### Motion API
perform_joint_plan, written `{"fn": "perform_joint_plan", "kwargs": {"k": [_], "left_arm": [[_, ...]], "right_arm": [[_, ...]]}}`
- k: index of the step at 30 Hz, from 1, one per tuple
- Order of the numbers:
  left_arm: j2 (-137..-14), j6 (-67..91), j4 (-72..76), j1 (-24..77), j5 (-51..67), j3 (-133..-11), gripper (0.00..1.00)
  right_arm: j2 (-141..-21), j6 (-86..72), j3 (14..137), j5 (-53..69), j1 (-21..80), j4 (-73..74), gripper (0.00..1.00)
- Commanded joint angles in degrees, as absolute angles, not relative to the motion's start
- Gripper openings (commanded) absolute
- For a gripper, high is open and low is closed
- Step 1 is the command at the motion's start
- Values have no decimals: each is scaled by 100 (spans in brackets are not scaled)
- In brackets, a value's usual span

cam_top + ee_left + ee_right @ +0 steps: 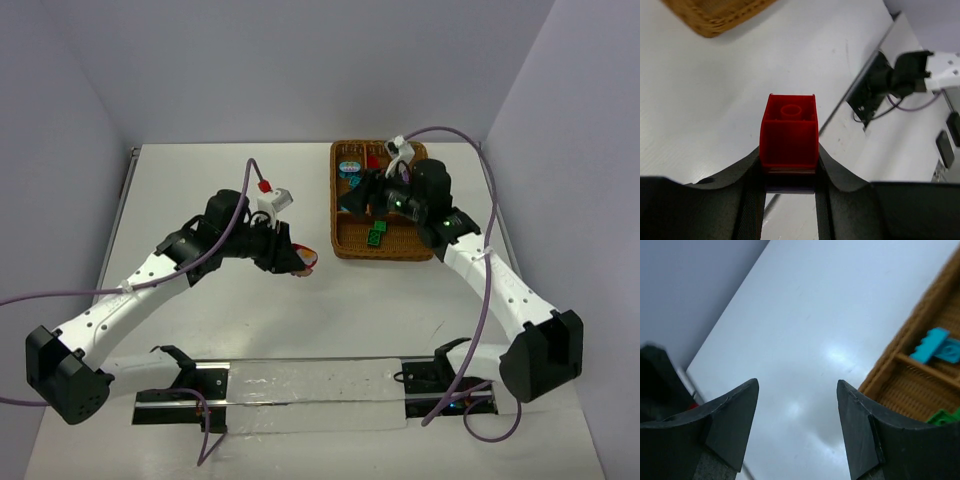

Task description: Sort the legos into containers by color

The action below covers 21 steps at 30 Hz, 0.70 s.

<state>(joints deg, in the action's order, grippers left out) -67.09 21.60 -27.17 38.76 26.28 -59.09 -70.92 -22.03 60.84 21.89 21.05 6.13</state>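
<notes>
While a red lego [789, 131] is pinched by the left gripper [789, 167] over the table [200, 180], right gripper [797, 410] jaws are seen spread, at the wicker tray [345, 246].

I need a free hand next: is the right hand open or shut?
Open. On the right hand, the two fingers stand wide apart in its wrist view, only white table showing between them.

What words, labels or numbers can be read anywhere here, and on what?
None can be read.
Red lego: no lettering shows.
Tray: plain wicker, no label.
Table: bare white, no marks.
</notes>
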Motion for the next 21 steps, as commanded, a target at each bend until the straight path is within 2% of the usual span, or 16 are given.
{"fn": "perform_joint_plan", "kwargs": {"k": [1,9,21], "left_arm": [[-6459,1451,-2348,3818,4232,-6217,0],[-6293,1371,-2030,3744,4991,-6161,0],[-6278,1273,-2162,3744,5028,-6224,0]], "right_arm": [[-6701,-1816,5278,4673,2071,-379,72],[-6390,-812,5238,5970,2241,288,77],[-6228,-755,5299,7263,2494,177,80]]}}
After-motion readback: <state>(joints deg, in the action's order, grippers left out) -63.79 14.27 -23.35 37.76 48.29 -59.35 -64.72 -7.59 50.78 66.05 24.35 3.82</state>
